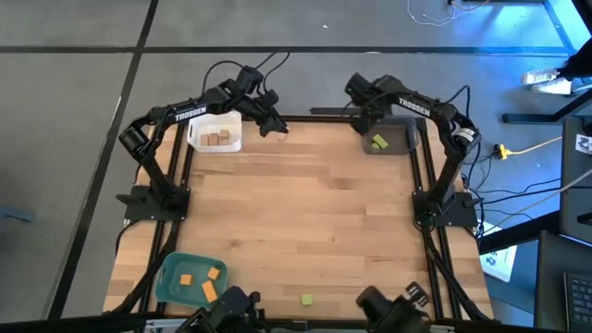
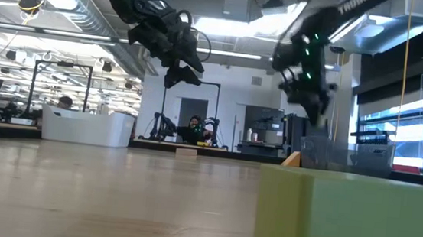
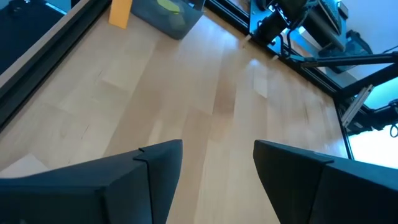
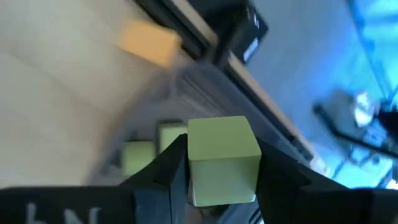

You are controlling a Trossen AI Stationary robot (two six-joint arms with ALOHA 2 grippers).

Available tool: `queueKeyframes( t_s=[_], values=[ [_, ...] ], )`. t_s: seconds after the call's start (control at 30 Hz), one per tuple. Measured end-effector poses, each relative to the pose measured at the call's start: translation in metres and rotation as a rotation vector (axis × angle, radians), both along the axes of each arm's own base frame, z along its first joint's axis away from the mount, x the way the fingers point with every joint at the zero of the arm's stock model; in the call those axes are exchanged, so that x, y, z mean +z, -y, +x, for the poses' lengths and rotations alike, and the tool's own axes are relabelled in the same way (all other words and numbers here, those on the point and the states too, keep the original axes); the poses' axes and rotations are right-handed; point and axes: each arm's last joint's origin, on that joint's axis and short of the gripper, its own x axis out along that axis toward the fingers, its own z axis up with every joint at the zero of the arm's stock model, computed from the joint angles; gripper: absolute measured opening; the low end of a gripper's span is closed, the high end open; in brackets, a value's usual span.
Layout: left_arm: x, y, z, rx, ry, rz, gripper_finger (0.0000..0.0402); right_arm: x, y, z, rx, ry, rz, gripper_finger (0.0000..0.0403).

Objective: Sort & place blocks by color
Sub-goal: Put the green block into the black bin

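the right gripper [image 4: 221,180] is clamped on a light green block [image 4: 222,158], held above the grey tray [image 1: 400,141] at about 1 o'clock on the table [image 1: 305,213], where two more green blocks [image 1: 378,142] already lie. the left gripper [image 3: 217,171] hangs with its fingers spread and nothing between them, near the white tray [image 1: 198,132] at 11 o'clock, which holds tan blocks [image 1: 218,139]. orange blocks [image 1: 209,290] sit in the teal tray [image 1: 168,276] at 7 o'clock, and one stray green block [image 1: 306,300] rests on the bare wood at 6 o'clock

these cubes look light, rigid and flat-sided, so they should not crush or bend; the smooth painted faces may slip a little. the safest hold is across two opposite flat faces, centred, as the right fingers seem to have it now, not corner to corner
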Motion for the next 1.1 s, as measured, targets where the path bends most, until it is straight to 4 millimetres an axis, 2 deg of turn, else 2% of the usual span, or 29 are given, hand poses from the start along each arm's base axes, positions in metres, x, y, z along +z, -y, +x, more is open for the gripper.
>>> queueKeyframes(
  t_s=[0.23,0.53,0.63,0.77,0.93,1.1],
  values=[
    [0.0,0.0,0.0,0.0,0.0,0.0,0.0192,-0.051,0.015,-0.034,-0.097,0.038,0.054,0.0137],
    [0.0,0.0,0.0,0.001,0.0,-0.001,0.0193,-0.074,0.016,-0.05,-0.112,0.105,0.123,0.0137],
    [0.0,0.0,0.0,0.001,0.0,-0.001,0.0193,-0.077,0.016,-0.05,-0.112,0.111,0.123,0.0144],
    [0.0,0.0,0.0,0.0,0.0,-0.002,0.0193,-0.078,0.017,-0.05,-0.115,0.121,0.112,0.0177],
    [0.0,0.0,0.0,0.001,-0.001,-0.001,0.0192,-0.078,0.018,-0.049,-0.114,0.13,0.1,0.0184],
    [0.0,0.0,0.0,0.002,-0.002,-0.001,0.0192,-0.063,0.019,-0.046,-0.128,0.155,0.093,0.0185]
  ],
)
